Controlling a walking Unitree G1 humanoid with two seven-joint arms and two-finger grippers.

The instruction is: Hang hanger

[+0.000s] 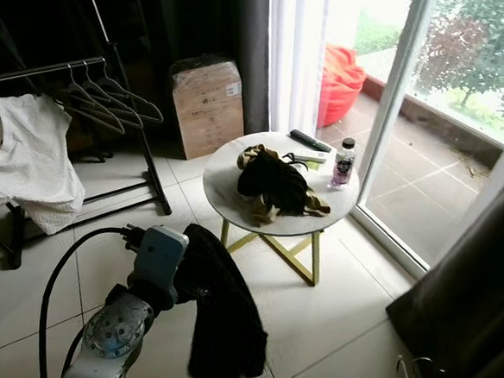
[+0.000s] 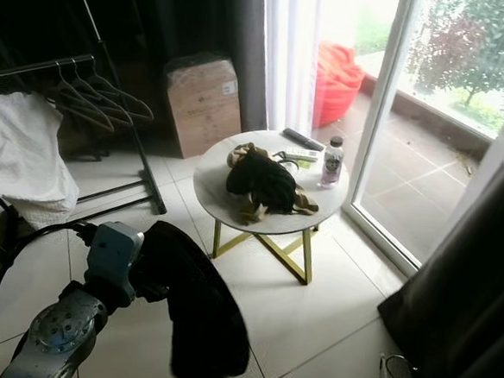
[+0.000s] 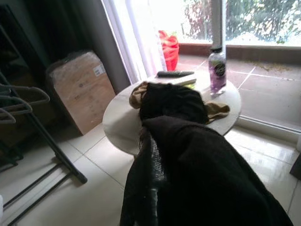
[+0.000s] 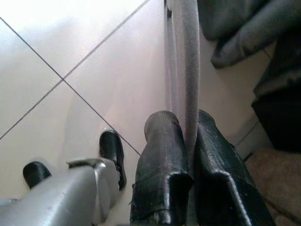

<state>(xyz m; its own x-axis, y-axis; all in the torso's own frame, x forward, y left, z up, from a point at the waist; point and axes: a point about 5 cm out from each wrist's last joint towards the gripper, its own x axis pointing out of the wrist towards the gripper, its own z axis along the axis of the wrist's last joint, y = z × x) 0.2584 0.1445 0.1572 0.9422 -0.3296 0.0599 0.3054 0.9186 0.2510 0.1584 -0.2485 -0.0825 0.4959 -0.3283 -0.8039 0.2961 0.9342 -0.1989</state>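
Observation:
A black garment (image 1: pixel 221 317) hangs from my left gripper (image 3: pixel 153 183) low at the front left, draped over the fingers and hiding most of them. At the lower right, my right gripper (image 4: pixel 186 123) is shut on the pale grey bar of a hanger (image 4: pixel 186 56). That hanger's white hook (image 1: pixel 408 373) shows by the dark curtain. Far left stands the clothes rack, whose rail (image 1: pixel 44 71) carries several empty hangers (image 1: pixel 111 101) and a white shirt (image 1: pixel 25 160).
A round white table (image 1: pixel 221 195) on yellow legs stands ahead, with a clothes pile (image 1: pixel 274 186), a bottle (image 1: pixel 344 163) and a remote (image 1: pixel 310 140) on it. Behind it are a cardboard box (image 1: pixel 208 106) and a glass door. A dark curtain (image 1: pixel 478 300) hangs at right.

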